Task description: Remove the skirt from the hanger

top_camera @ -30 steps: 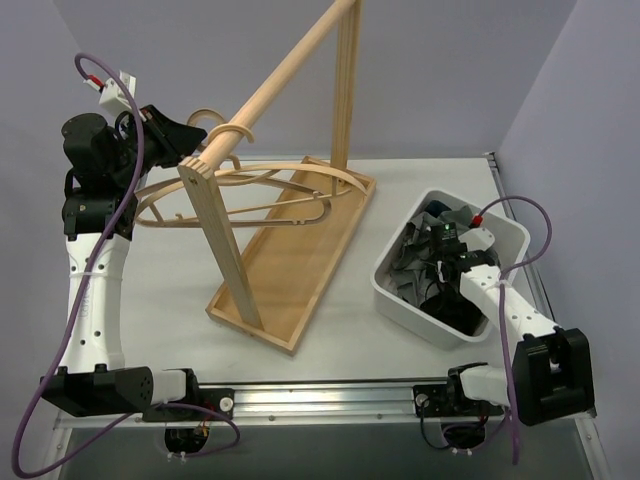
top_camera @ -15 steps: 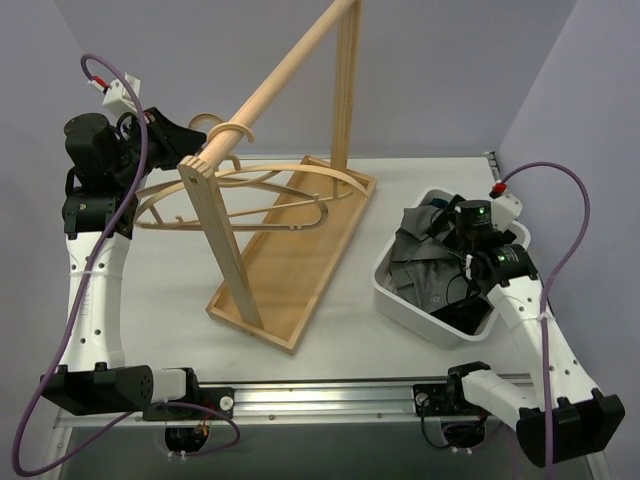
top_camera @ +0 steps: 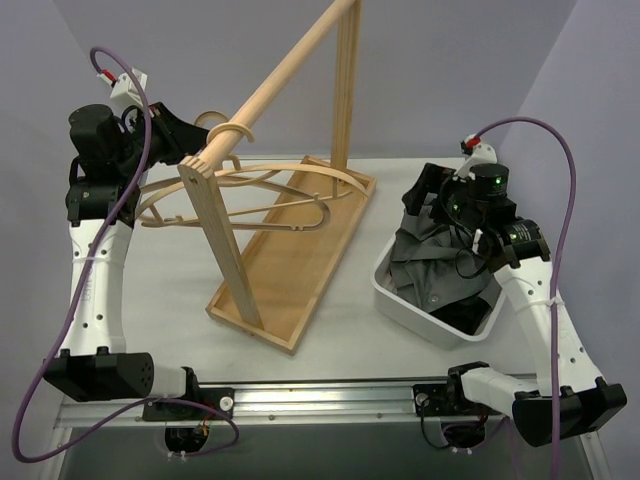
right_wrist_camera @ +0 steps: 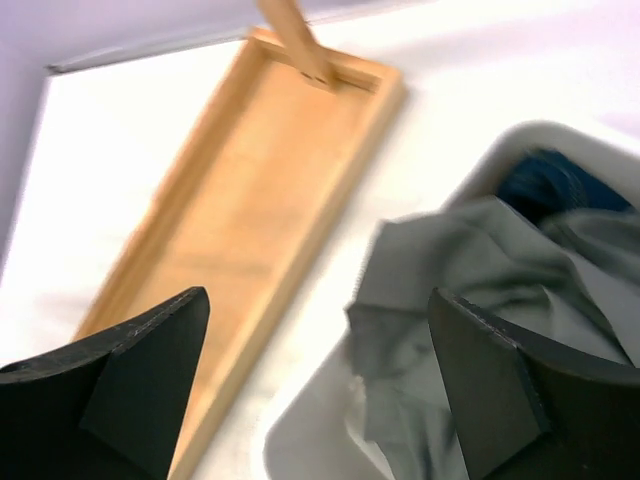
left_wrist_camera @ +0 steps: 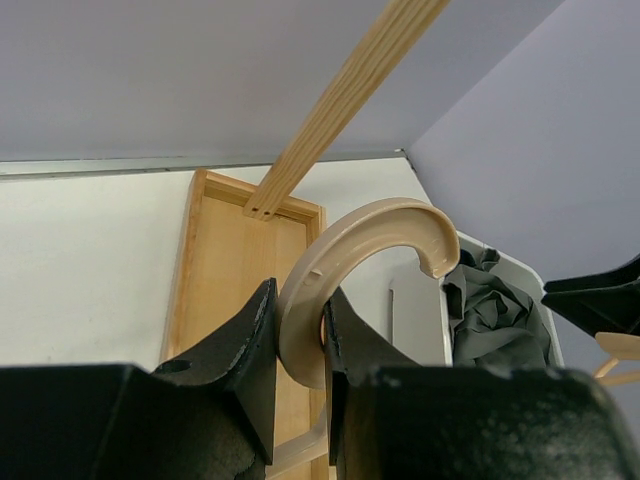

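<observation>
— What closes the place in?

— Plain pale lavender walls on three sides: the far wall (top_camera: 450,70), the left wall (top_camera: 30,90) and the right wall (top_camera: 600,120), meeting in straight corners.

— And underneath?

— A matt white table (top_camera: 160,300) that runs back to the far wall. A silver metal rail (top_camera: 330,398) lies along its near edge, and a thin metal strip (top_camera: 497,172) borders its right side.

— The light?

— Soft and even, seemingly from above. Shadows on the tabletop are faint, with blurred edges.

White links (top_camera: 92,300), purple cables (top_camera: 573,200) — left gripper (left_wrist_camera: 298,330), right gripper (right_wrist_camera: 315,310) black.
</observation>
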Tool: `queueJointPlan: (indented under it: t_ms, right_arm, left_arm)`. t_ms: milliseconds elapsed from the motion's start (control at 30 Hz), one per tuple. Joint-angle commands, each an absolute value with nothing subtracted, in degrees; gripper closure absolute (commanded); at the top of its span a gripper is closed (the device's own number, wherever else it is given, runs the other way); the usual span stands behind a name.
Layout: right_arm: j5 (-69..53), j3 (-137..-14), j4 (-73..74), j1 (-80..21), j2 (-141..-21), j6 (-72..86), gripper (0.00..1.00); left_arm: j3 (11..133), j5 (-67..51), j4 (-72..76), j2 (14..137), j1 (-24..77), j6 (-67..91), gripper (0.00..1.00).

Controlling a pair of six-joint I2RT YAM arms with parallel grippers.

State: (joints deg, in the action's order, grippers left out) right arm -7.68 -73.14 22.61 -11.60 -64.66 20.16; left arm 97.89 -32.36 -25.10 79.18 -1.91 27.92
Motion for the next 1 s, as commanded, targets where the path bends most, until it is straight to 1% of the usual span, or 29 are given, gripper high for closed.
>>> queueJointPlan:
  t_ms: [0, 33, 100, 133, 433, 600, 833, 933, 967]
  right_arm:
    - [-19.1, -77.6, 15.7, -11.2, -66.5, 16.5, 0.14]
    - [-24.6, -78.1, 14.3, -11.2, -67.4, 16.3, 0.16]
    - [-30.2, -78.4, 11.9, -11.2, -69.3, 16.8, 0.19]
    - [-35.4, -78.1, 8.6, -11.2, -70.4, 17.5, 0.20]
    - [-53.7, -73.0, -11.2, -11.9, -75.1, 27.8, 0.33]
    - [-57.6, -72.9, -14.5, -14.9, -76.5, 28.8, 0.34]
    - [-54.8, -75.8, -8.0, -22.4, -79.4, 22.5, 0.36]
    - [-53.8, -75.1, -7.5, -23.7, -80.3, 22.0, 0.42]
    - [-53.6, -74.8, -7.5, -23.9, -80.3, 21.8, 0.50]
  left_arm:
    - [101.2, -35.7, -23.8, 80.3, -1.4, 28.8, 0.98]
    - [101.2, -35.9, -23.6, 80.5, -1.3, 28.9, 0.98]
    - [101.5, -35.8, -23.5, 81.2, -0.6, 29.1, 0.98]
    - [101.5, -35.6, -23.1, 81.5, -0.6, 29.1, 0.98]
    - [103.4, -33.9, -21.8, 85.0, 2.6, 30.0, 0.98]
    - [105.2, -33.4, -22.0, 87.2, 3.6, 30.1, 0.98]
    - [107.6, -32.0, -22.8, 89.3, 5.6, 29.9, 0.98]
    - [108.4, -31.7, -22.9, 89.8, 6.2, 29.9, 0.98]
    - [108.6, -31.7, -23.0, 89.9, 6.2, 29.9, 0.98]
